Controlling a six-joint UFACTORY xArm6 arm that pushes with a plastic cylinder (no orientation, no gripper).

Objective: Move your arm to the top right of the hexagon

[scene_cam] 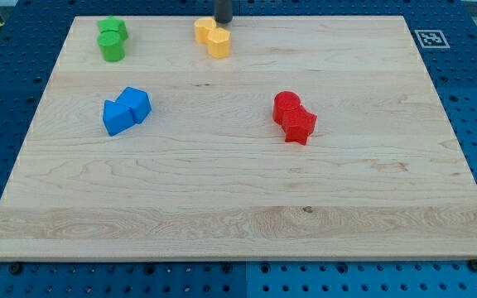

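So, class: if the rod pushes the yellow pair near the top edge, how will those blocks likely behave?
The yellow blocks look small and solid, so they would probably slide rather than tip on the smooth board. As two separate pieces touching, they may well split or rotate under an off-centre push. My tip sits just above them at their right, so a push would likely send them down-left.
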